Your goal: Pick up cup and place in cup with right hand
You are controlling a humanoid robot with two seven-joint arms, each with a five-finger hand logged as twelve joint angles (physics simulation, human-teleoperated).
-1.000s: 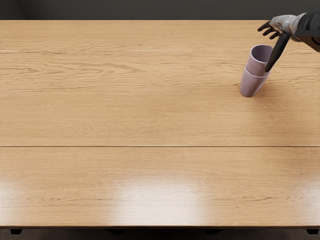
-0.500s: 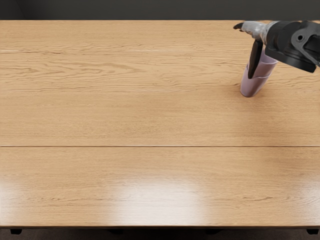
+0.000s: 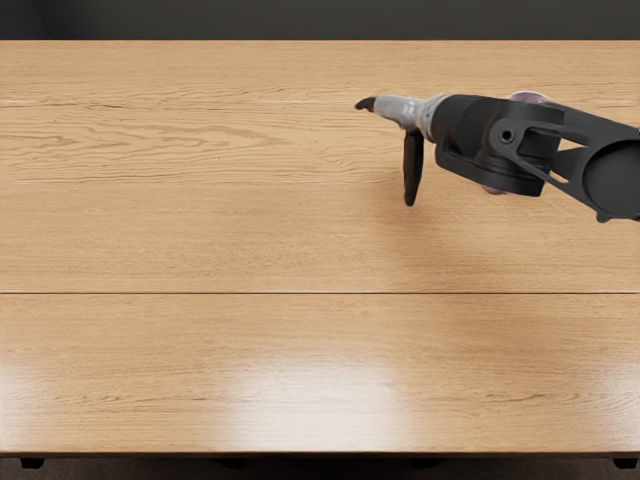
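One grey-and-black, five-fingered right hand [image 3: 402, 112] is open, its thumb apart from the extended fingers [image 3: 366, 103], holding nothing, over one brown wooden table [image 3: 200, 240]. Beyond its wrist, one black arm [image 3: 500, 140] mostly hides pale purple, round-rimmed cupware [image 3: 528, 96]; its count is unclear.

One table [image 3: 200, 240] is standing here. One arm [image 3: 480, 130] with one right hand [image 3: 405, 112] is showing on the right. It is hiding how many cups [image 3: 528, 97] are peeking out.
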